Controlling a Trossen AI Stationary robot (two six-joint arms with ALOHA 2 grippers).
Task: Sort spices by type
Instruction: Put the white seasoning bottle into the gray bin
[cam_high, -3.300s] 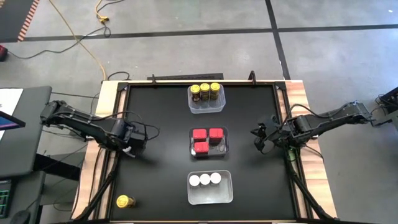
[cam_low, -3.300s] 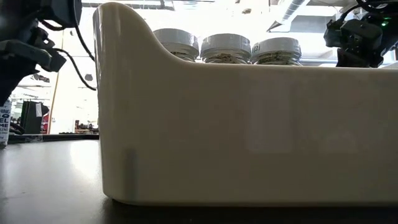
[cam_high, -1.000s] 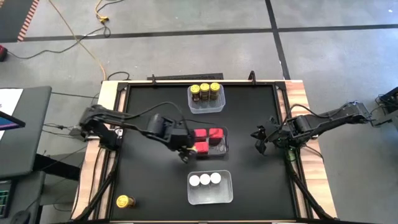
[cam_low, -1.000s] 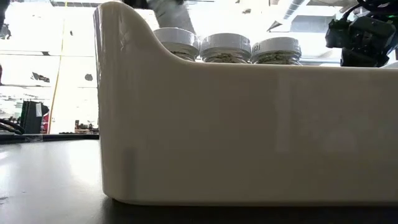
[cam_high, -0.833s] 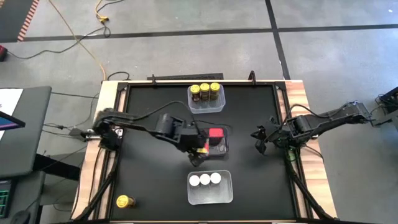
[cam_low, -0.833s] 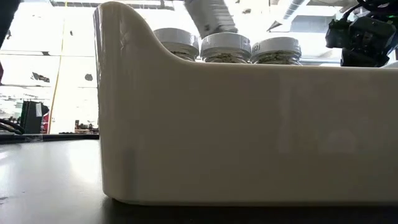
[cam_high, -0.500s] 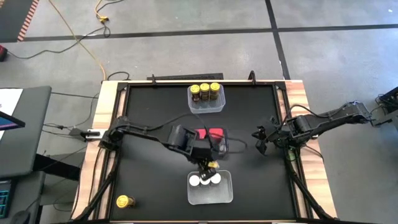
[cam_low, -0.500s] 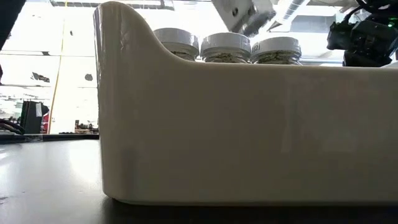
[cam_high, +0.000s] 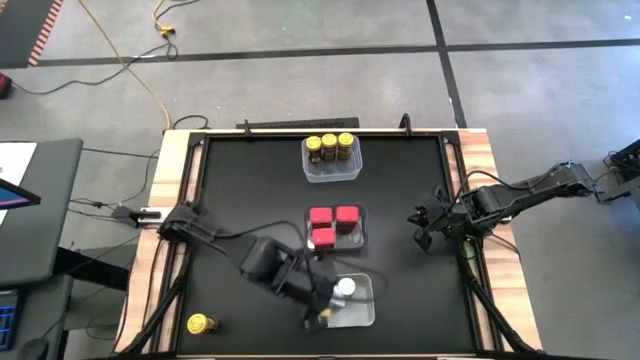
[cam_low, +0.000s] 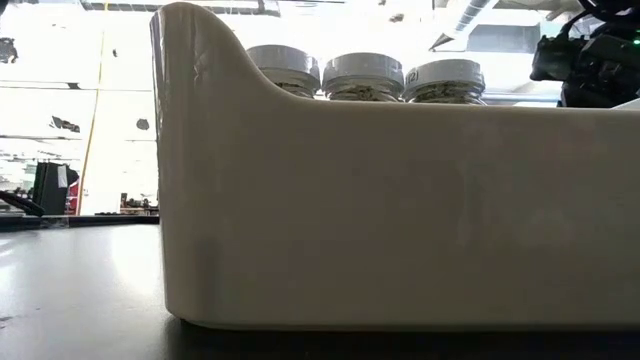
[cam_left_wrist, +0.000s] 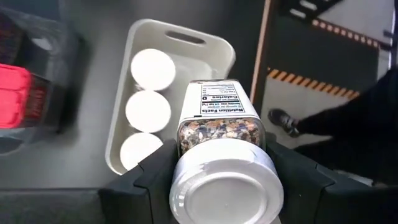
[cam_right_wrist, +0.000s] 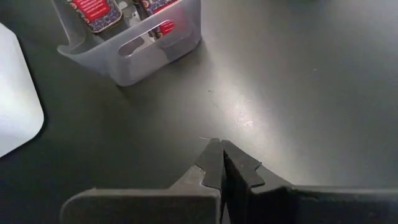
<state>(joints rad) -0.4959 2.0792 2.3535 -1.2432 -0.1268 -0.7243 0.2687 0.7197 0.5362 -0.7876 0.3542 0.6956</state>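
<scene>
Gripping a white-capped jar (cam_left_wrist: 226, 163) by its sides, the left tool (cam_high: 325, 303) hangs over the near white tub (cam_high: 360, 312), close to the tabletop's (cam_high: 240, 180) front edge. The left wrist view looks down on the held jar's cap with the seasoning showing through its glass, and past it three more white-capped jars (cam_left_wrist: 148, 106) stand in a row along one side of that tub. The low view shows the same three caps (cam_low: 362, 72) poking above the tub's tall wall. One yellow-capped jar (cam_high: 201, 323) sits alone at the front left corner, well apart from every tub.

Farther back, at the middle of the tabletop, a clear tub (cam_high: 358, 238) carries three red tins (cam_high: 333, 224), two in its far row and one nearer. Level with it, near the right edge, the right tool (cam_high: 424, 228) waits with its fingers (cam_right_wrist: 219, 163) pressed together on nothing, above bare surface.

At the far edge a third tub (cam_high: 331, 171) has three yellow-capped jars (cam_high: 330, 147) lined up side by side along its back wall.
</scene>
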